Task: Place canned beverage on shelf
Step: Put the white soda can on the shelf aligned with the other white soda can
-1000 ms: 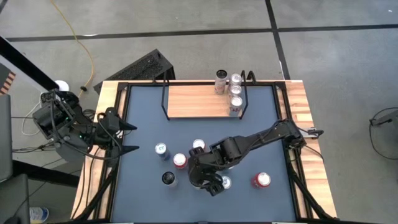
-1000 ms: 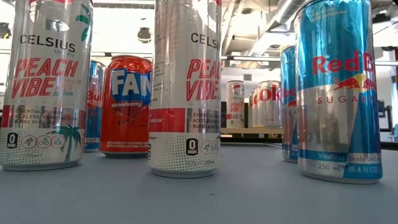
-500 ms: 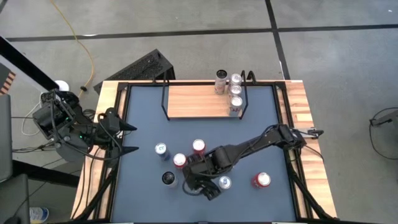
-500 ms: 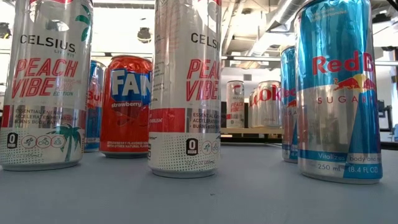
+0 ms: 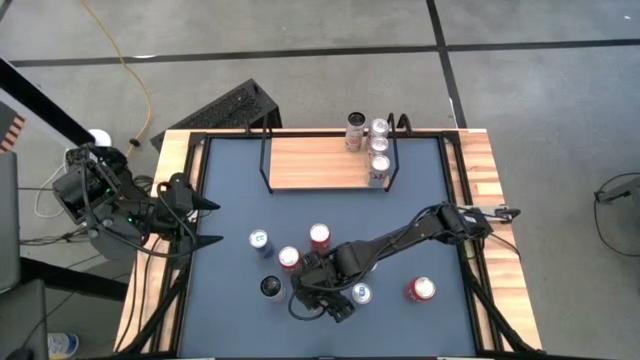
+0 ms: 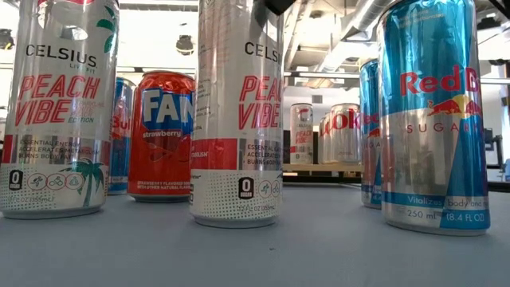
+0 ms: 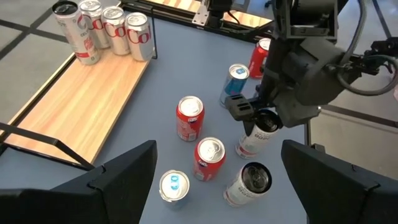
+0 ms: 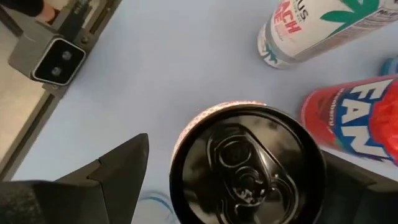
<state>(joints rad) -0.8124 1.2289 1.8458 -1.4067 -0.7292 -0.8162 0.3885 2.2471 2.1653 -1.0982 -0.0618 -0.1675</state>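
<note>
A tall white Celsius can with a black top (image 8: 249, 165) stands upright on the table, also seen in the left wrist view (image 7: 256, 134) and the low view (image 6: 237, 112). My right gripper (image 5: 318, 303) hangs open just above it, one finger on either side of the can's top, touching nothing. The shelf (image 5: 320, 162) is a light-wood board with a black wire frame at the far edge, with several cans (image 5: 376, 150) standing on its right end. My left gripper (image 5: 218, 222) waits open at the table's left edge.
Close around the can stand a second Celsius can (image 5: 271, 287), two red cans (image 5: 289, 258) (image 5: 319, 235), a blue can (image 5: 360, 293) and a blue-topped can (image 5: 259, 239). Another red can (image 5: 424, 289) stands near the right. The shelf's left part is bare wood.
My right gripper has sunk and gone a little toward the table's near left, coming down over the Celsius can with its fingers still open. Its tip now shows at the top of the low view. No can has moved.
</note>
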